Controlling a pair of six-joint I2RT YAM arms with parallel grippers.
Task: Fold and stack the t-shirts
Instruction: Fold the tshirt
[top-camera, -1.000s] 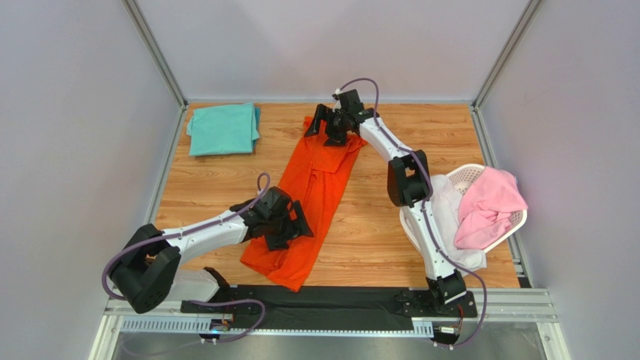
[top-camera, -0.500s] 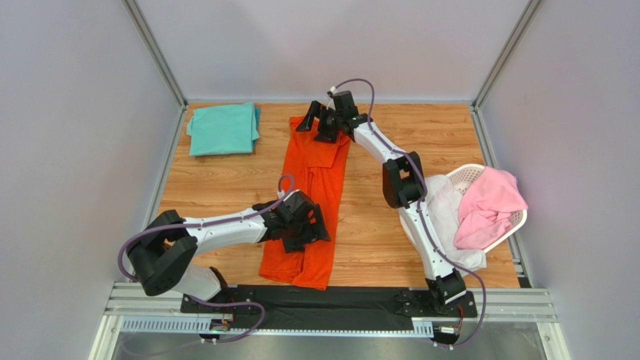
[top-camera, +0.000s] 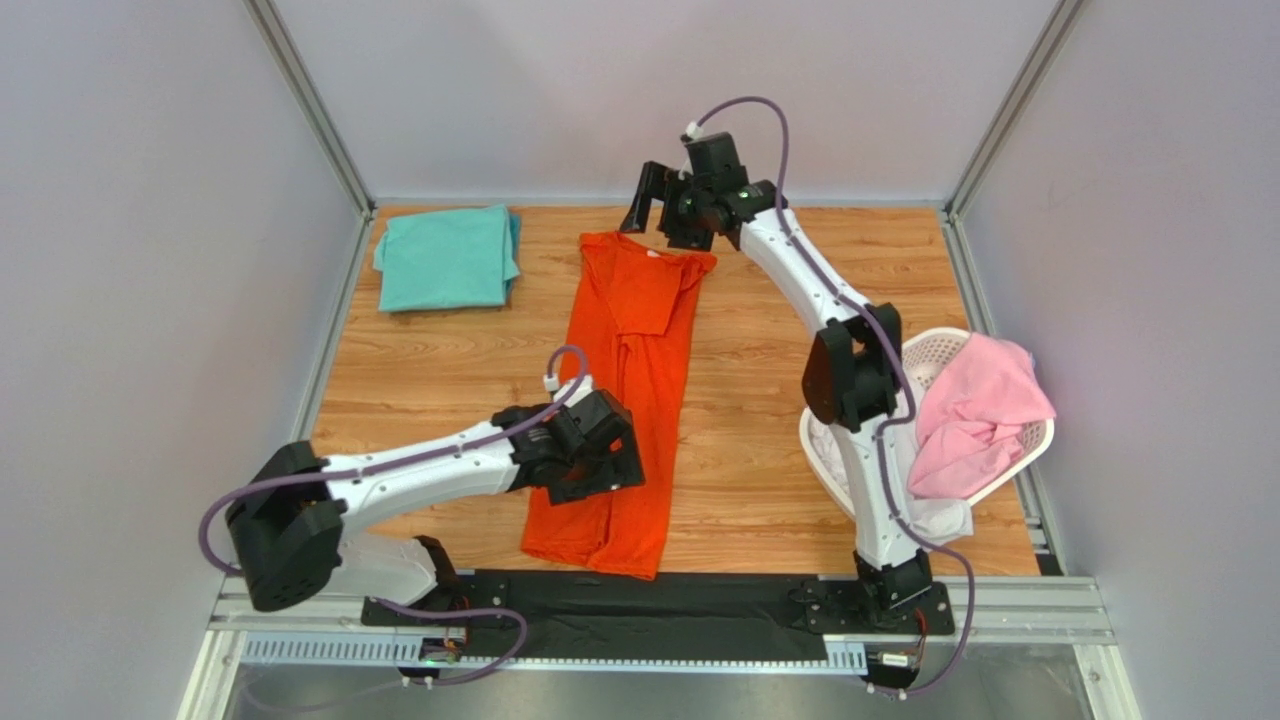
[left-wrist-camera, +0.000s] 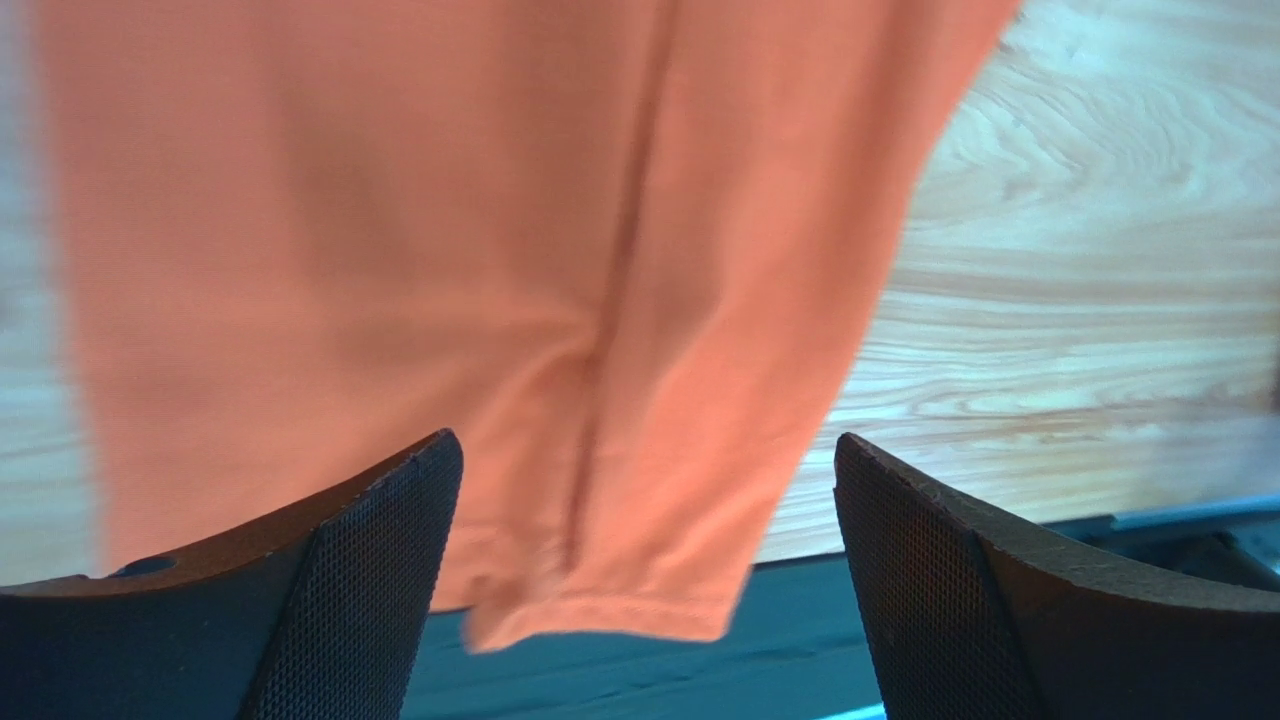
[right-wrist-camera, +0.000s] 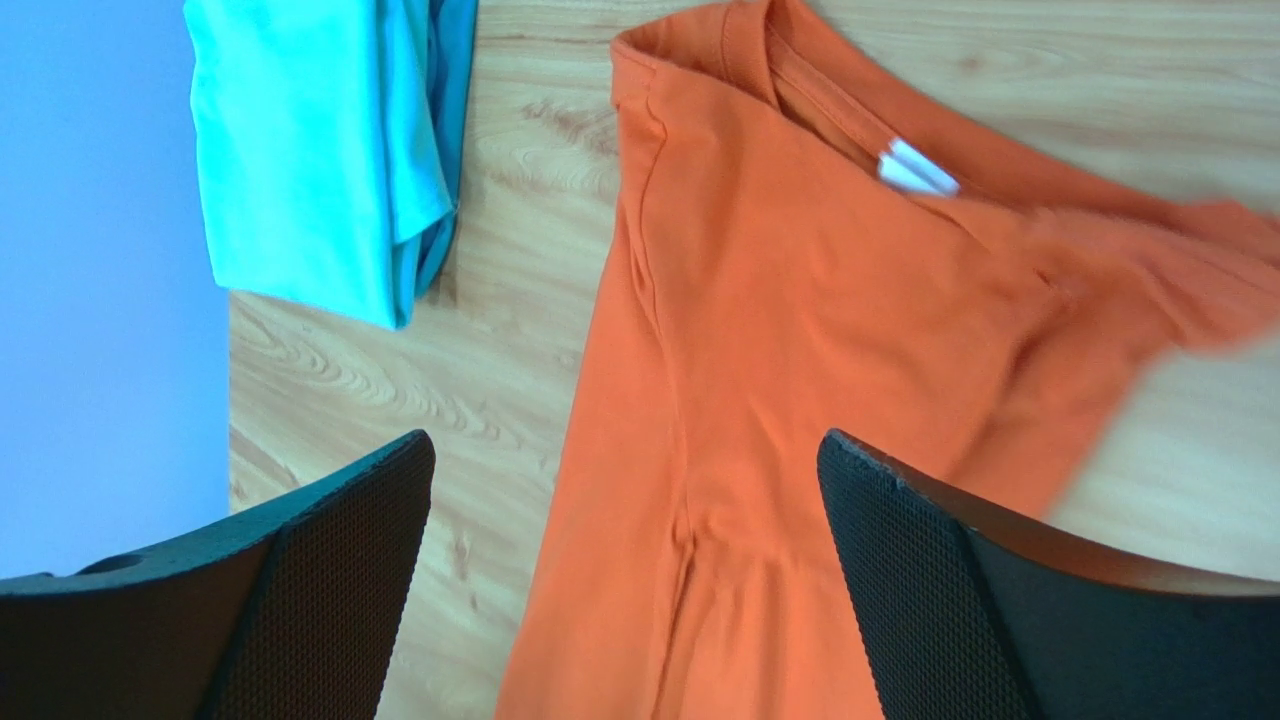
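Lying flat, orange t-shirt (top-camera: 639, 308) stretches beneath left gripper (top-camera: 604, 453).

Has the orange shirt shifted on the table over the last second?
Yes. The orange shirt has swung straighter: its hem end slid rightward, away from the left edge of the table, while the folded teal shirt stayed put.

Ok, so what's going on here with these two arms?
The orange t-shirt lies lengthwise on the table, apparently folded into a narrow strip. The left fingers are open over its hem end, the right fingers open above its collar; neither holds it. A teal t-shirt sits folded far left, a pink t-shirt in the basket.
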